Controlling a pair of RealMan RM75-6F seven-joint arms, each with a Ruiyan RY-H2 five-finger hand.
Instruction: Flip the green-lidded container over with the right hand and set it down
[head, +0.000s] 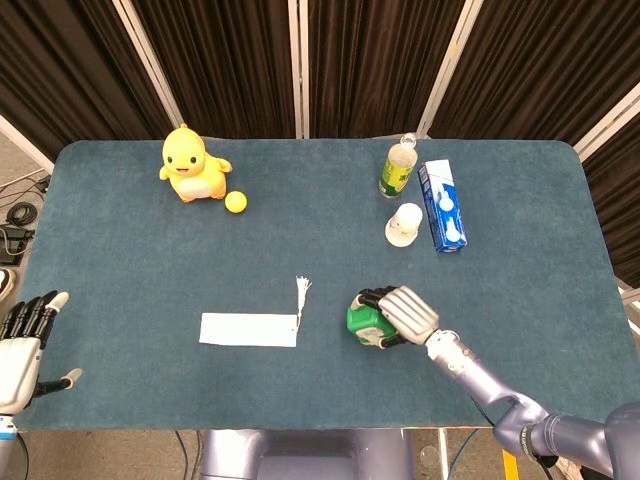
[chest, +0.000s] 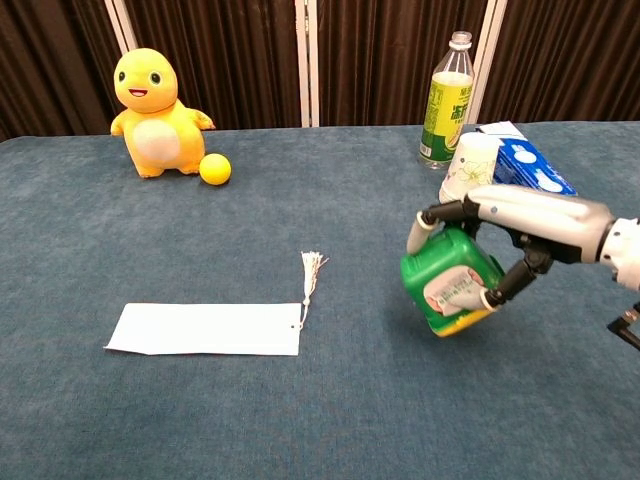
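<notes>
The green-lidded container (chest: 450, 283) (head: 364, 320) hangs tilted just above the table, its green side toward the chest camera and a label on its lower right. My right hand (chest: 520, 235) (head: 400, 313) grips it from above and the right, fingers wrapped around its top and side. Whether its lower edge touches the cloth I cannot tell. My left hand (head: 22, 340) shows only in the head view, at the table's front left corner, fingers spread and holding nothing.
A white paper strip (chest: 205, 329) with a tassel (chest: 311, 271) lies left of the container. A paper cup (chest: 470, 166), a blue box (chest: 525, 168) and a bottle (chest: 446, 100) stand behind my right hand. A yellow plush toy (chest: 153, 100) and ball (chest: 214, 169) sit far left.
</notes>
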